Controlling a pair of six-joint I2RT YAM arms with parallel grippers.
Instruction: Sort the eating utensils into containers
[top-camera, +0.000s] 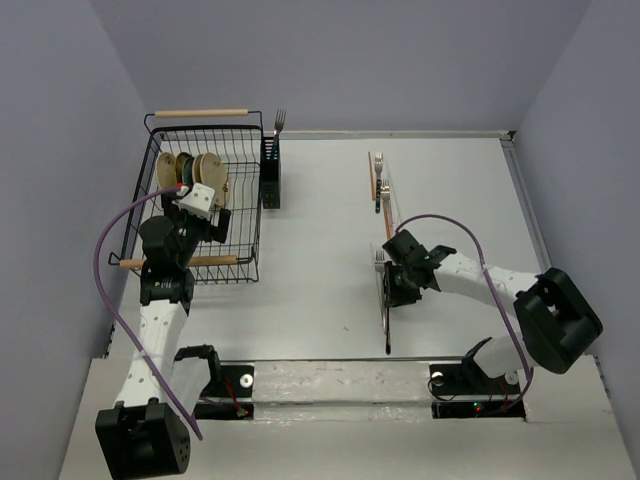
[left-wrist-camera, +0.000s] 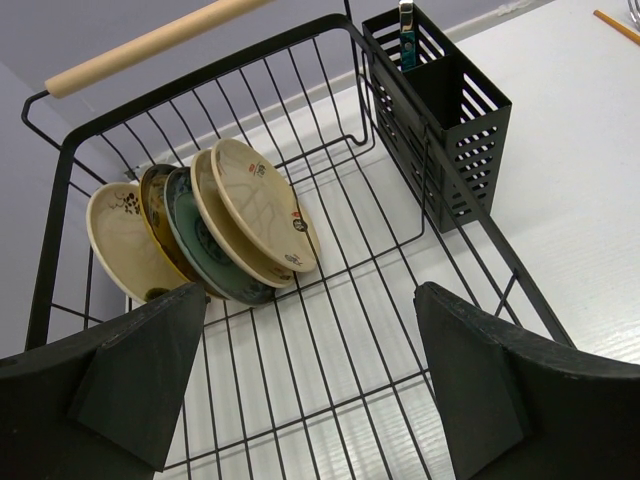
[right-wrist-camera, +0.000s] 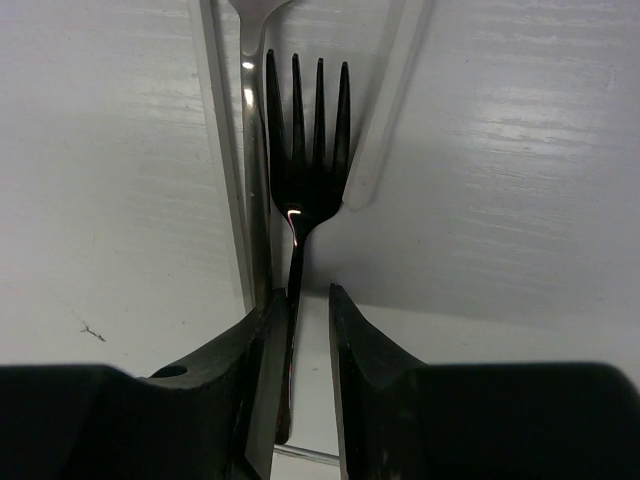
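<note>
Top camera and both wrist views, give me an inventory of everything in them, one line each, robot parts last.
dish rack: one, black wire with wooden handles, far left of table
plates: about five, cream, tan and green, on edge in the rack
caddy: one seen, black, slotted, at the rack's right side
upright fork: one, silver, standing in the caddy
silver forks: two, beside the chopsticks
chopsticks: count unclear, brown-orange, far centre of table
dark fork: one, lying on the table
another silver fork: one, beside the dark fork
table: one, white
left pincer: wide open, over the rack
right pincer: narrowly open, astride the dark fork's handle
</note>
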